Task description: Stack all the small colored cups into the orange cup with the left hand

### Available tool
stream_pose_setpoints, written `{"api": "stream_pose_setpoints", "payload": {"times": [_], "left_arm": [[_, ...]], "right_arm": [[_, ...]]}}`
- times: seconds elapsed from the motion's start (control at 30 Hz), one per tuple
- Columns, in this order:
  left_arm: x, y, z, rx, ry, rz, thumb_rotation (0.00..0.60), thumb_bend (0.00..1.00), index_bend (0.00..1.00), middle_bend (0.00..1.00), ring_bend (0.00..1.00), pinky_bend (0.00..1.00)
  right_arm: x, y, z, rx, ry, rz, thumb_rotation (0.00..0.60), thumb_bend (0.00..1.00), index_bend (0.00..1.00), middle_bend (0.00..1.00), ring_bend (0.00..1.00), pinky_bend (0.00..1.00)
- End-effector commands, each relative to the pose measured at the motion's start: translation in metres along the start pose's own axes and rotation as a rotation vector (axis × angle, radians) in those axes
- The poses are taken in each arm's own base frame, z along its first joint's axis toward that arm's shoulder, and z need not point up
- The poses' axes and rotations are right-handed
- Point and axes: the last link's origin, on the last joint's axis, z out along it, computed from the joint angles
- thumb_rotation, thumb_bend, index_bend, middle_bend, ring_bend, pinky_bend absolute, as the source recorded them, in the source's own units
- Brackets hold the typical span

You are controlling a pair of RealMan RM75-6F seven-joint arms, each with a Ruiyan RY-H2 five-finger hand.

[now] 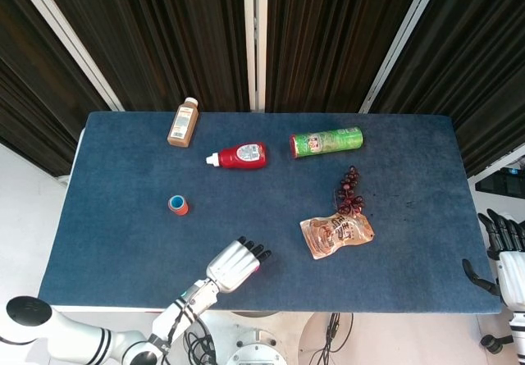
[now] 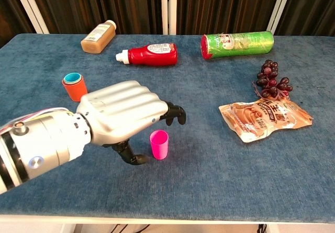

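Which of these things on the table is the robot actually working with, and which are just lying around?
Part of the job:
pink cup
orange cup, a blue cup already inside it
left hand, above the pink cup

Just lying about:
brown bottle
ketchup bottle
green can
grapes
snack pouch

A brown plastic bottle with a white cap (image 2: pixel 98 35) lies at the 11 o'clock part of the blue cloth-covered table (image 2: pixel 220 165). Just right of it a red ketchup bottle (image 2: pixel 150 54) lies on its side, its white cap pointing to 9 o'clock. A green cylindrical chip can (image 2: pixel 237 44) lies at 1 o'clock. At 3 o'clock, a bunch of dark red grapes (image 2: pixel 272 85) touches a crinkled orange snack pouch (image 2: pixel 265 119) below it.
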Motion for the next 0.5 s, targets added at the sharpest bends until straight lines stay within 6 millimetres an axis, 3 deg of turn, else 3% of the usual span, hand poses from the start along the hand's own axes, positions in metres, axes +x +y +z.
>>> {"api": "stream_pose_setpoints", "payload": {"times": [0.03, 0.5], "left_arm": [[-0.0031, 0.003, 0.0031, -0.016, 0.004, -0.01, 0.6, 0.21, 0.3, 0.33, 0.4, 0.44], [-0.0095, 0.0009, 0.0127, -0.011, 0.016, -0.017, 0.6, 0.28, 0.42, 0.39, 0.46, 0.48]], "right_arm": [[-0.0008, 0.0007, -0.0001, -0.002, -0.003, 0.001, 0.6, 0.28, 0.0, 0.0, 0.0, 0.0], [-0.0022, 0.0037, -0.0018, -0.01, -0.009, 0.001, 0.6, 0.28, 0.0, 0.0, 0.0, 0.0]]}}
